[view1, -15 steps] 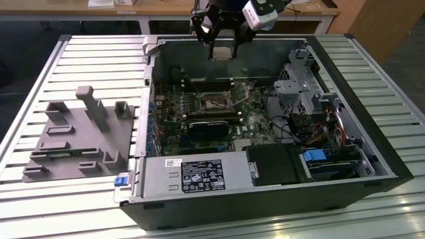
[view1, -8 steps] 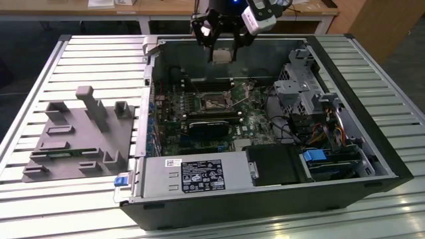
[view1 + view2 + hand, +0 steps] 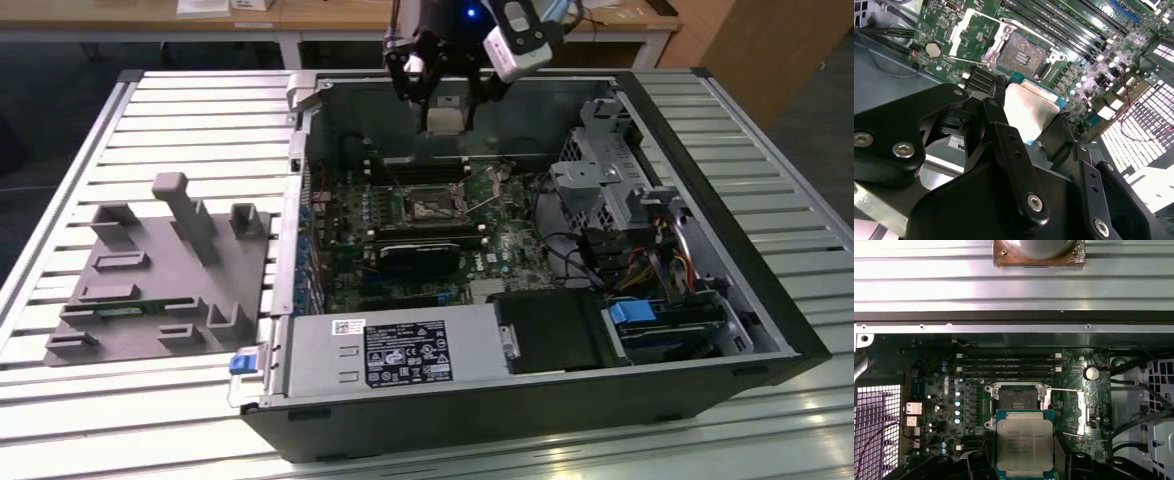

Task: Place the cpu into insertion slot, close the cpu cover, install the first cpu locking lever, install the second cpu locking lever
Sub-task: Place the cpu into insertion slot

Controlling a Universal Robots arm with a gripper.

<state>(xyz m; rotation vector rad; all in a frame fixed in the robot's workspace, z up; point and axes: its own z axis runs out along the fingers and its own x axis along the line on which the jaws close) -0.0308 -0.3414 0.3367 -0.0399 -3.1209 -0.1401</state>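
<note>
My gripper (image 3: 445,100) hangs over the motherboard in the open computer case (image 3: 747,300) and is shut on the cpu (image 3: 445,120). The cpu's pale metal face (image 3: 1025,442) on its green carrier board shows between the black fingers (image 3: 979,462) in both wrist views (image 3: 1030,111). The insertion slot (image 3: 1016,401) lies bare on the motherboard below and ahead of the chip, also seen in the second wrist view (image 3: 1021,54) and the exterior view (image 3: 430,205). The cpu cover (image 3: 974,31) stands swung open beside the slot (image 3: 1081,412).
Memory slots (image 3: 1009,365) run along one side of the socket. A black heatsink block (image 3: 416,258), the grey power supply (image 3: 387,350), drive bays and cables (image 3: 627,200) fill the case. A grey fixture (image 3: 160,270) sits on the slatted table at the exterior view's left.
</note>
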